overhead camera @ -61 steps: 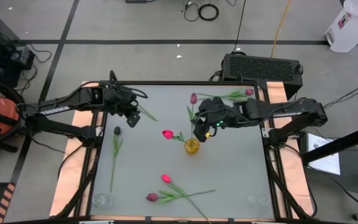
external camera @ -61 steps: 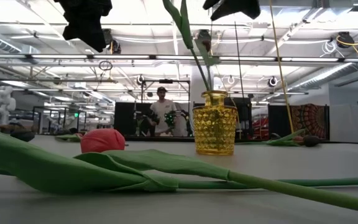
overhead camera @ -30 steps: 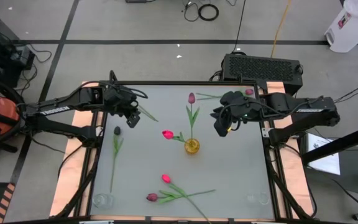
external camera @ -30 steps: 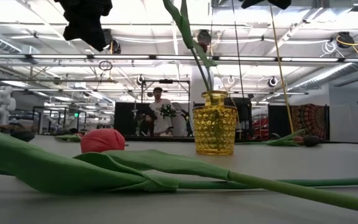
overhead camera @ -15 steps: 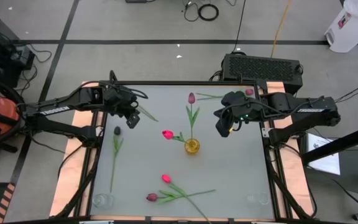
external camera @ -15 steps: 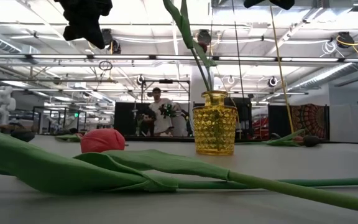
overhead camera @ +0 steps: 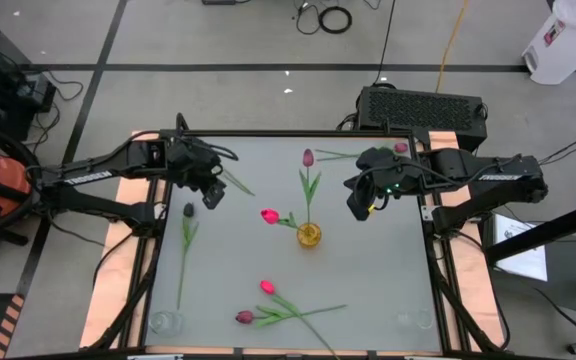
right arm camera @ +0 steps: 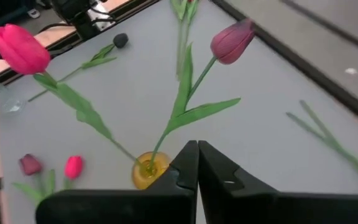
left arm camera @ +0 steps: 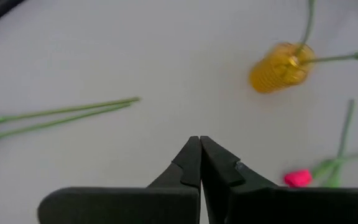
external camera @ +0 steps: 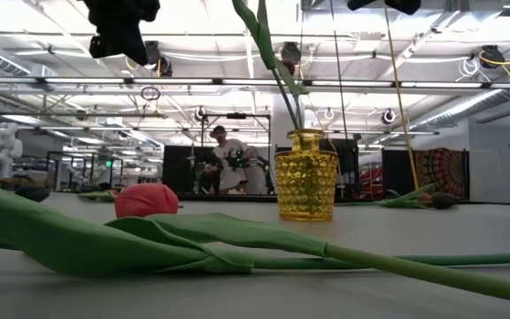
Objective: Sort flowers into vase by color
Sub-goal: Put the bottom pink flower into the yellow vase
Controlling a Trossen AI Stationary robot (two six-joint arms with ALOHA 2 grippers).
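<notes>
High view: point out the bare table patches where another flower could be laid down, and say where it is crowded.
Free: the right side, between the yellow vase and the table's right edge, below the shut right gripper. Also free: left of centre, between the dark-headed tulip and the vase. Crowded: the front middle, with the pink and maroon tulips.

right gripper (right arm camera: 197, 163) closed | yellow vase (right arm camera: 149, 169) holds two tulips (right arm camera: 232, 40)

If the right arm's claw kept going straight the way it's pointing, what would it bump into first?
Most likely the yellow vase: it shows just past the shut tips of the right end effector, with two tulips standing in it. Depth is hard to judge; a stem might come first.
</notes>
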